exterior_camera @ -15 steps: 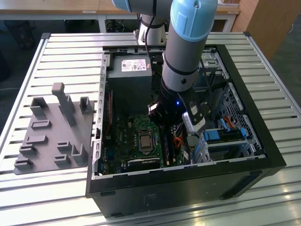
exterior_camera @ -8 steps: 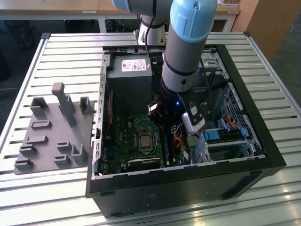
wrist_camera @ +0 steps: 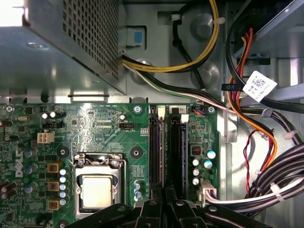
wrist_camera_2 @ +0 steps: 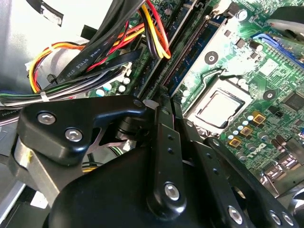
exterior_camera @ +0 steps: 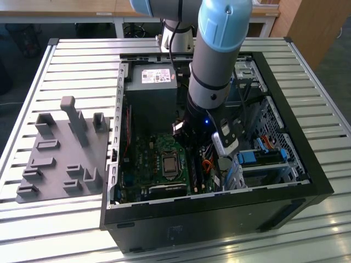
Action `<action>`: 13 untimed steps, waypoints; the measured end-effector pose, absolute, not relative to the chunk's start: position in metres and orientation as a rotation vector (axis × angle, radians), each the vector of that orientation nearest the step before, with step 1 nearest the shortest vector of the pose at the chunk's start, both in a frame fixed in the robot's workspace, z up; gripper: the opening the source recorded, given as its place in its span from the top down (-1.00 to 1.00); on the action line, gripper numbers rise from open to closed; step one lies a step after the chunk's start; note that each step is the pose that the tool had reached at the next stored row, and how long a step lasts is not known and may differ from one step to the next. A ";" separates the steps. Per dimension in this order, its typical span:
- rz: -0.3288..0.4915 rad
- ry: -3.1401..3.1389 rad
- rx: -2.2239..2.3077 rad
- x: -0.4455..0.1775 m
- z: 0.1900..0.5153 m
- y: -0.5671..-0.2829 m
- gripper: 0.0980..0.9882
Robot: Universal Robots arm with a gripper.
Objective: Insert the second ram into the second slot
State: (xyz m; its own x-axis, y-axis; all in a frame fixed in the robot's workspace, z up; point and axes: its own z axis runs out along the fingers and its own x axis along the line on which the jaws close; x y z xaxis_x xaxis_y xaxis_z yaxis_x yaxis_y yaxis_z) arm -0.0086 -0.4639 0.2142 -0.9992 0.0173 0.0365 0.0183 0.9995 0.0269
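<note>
At the exterior view's left, on the slatted metal worktop [exterior_camera: 71, 60]: grey fixture tray [exterior_camera: 60, 148] with upright pegs and blocks, holding no loose parts. Just beside it, open black computer case [exterior_camera: 219, 219], lid off. Inside the case, from the exterior view's left to right:

- grey power supply [exterior_camera: 153, 79] at the far wall
- green motherboard [exterior_camera: 142, 159] on the floor, with a processor in its socket [exterior_camera: 168, 163]
- robot arm [exterior_camera: 219, 49] reaching down into the middle
- drive cage [exterior_camera: 263, 159] with blue parts

Pincer [wrist_camera: 165, 197] low over the paired memory slots [wrist_camera: 176, 147], beside the socket. Whether apart or clamped: cannot tell. Second ram [wrist_camera_2: 188, 58] standing edge-up in the slot bank, a blue strip running away from the pincer tip. Bundled cables [wrist_camera: 256, 133], yellow, red, orange and black, along the case wall next to the slots.
</note>
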 end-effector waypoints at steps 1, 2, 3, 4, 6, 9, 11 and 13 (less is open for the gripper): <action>-0.042 -3.105 -0.028 -0.009 0.214 -0.464 0.91; -0.042 -3.105 -0.028 -0.009 0.214 -0.464 0.91; -0.042 -3.105 -0.028 -0.009 0.214 -0.464 0.91; -0.042 -3.105 -0.028 -0.009 0.213 -0.464 0.91; -0.042 -3.105 -0.028 -0.009 0.213 -0.464 0.91; -0.042 -3.105 -0.028 -0.009 0.213 -0.464 0.74; -0.043 -3.105 -0.028 -0.009 0.213 -0.464 0.74; -0.043 -3.105 -0.028 -0.009 0.213 -0.464 0.74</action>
State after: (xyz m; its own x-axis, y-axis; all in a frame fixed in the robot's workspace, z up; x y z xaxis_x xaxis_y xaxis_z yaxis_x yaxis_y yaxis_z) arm -0.0085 -0.4639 0.2129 -0.9992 0.0173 0.0364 0.0183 0.9995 0.0273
